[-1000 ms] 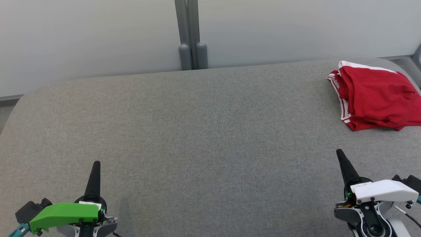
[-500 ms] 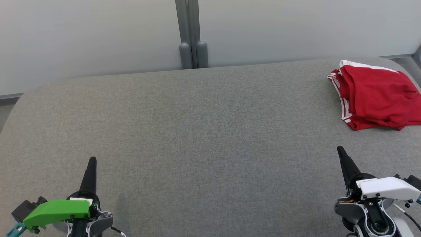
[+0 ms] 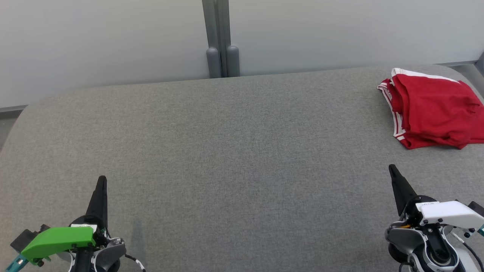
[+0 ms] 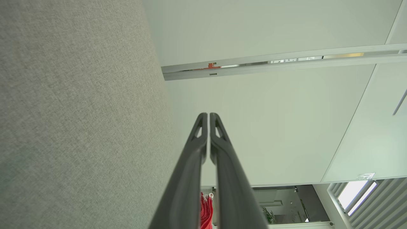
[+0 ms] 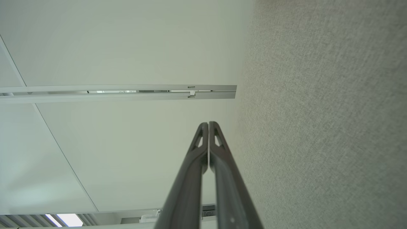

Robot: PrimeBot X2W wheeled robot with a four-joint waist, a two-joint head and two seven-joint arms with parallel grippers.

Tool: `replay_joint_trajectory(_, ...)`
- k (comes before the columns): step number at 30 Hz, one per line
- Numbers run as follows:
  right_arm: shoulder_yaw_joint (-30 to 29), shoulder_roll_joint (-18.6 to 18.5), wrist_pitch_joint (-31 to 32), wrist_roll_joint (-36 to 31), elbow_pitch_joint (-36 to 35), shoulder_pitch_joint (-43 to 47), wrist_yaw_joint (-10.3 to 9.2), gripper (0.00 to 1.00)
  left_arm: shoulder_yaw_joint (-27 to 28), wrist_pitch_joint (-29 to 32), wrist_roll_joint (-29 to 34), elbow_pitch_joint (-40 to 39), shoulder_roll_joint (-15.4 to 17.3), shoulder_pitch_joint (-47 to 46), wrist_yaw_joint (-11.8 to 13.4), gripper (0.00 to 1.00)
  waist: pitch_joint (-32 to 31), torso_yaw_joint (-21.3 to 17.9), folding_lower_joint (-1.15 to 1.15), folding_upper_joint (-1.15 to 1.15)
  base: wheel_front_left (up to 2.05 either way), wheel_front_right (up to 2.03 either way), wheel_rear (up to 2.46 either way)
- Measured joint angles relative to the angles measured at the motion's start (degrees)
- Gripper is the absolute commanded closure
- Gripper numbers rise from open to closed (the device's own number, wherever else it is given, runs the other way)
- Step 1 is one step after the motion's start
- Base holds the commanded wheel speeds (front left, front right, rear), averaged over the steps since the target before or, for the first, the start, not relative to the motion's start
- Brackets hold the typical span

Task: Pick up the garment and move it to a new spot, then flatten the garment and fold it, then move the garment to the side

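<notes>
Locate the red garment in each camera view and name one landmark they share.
Head view: red garment at far right on the grey padded surface.
Left wrist view: a sliver of it at the bottom edge, beyond the left gripper.
Right wrist view: grey padded surface along the right side.
Shared landmark: that grey surface.

The garment [image 3: 435, 109], at the far right, is bright red, with thin white stripes along its left hem and a white band on its far edge. The fabric surface [image 3: 227, 151] under it is flecked mid-grey. The left gripper [image 3: 101, 179] has black fingers and a bright green cover [image 3: 56, 240]. The right gripper [image 3: 391, 167] has black fingers and a white cover [image 3: 450, 214]. The far wall panels [image 3: 106, 41] are pale grey-white, and the post [image 3: 221, 37] between them is darker grey.
</notes>
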Motion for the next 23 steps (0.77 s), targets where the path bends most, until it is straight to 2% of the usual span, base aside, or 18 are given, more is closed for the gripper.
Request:
replay_joint_trajectory(8, -0.62, 0.20, 0.77, 2.68, 0.30, -0.45, 0.00, 1.00, 0.65, 0.88, -2.77, 0.48, -0.07, -0.73, -0.31, 1.00, 0.14, 0.06, 0.00, 0.00, 0.00, 0.00, 0.00)
replay_joint_trajectory(23, -0.93, 0.42, 1.02, 2.59, 0.32, -0.59, 0.00, 1.00, 1.07, 1.18, -2.71, 0.52, -0.30, -0.81, -0.33, 1.00, 0.14, 0.06, 0.00, 0.00, 0.00, 0.00, 0.00)
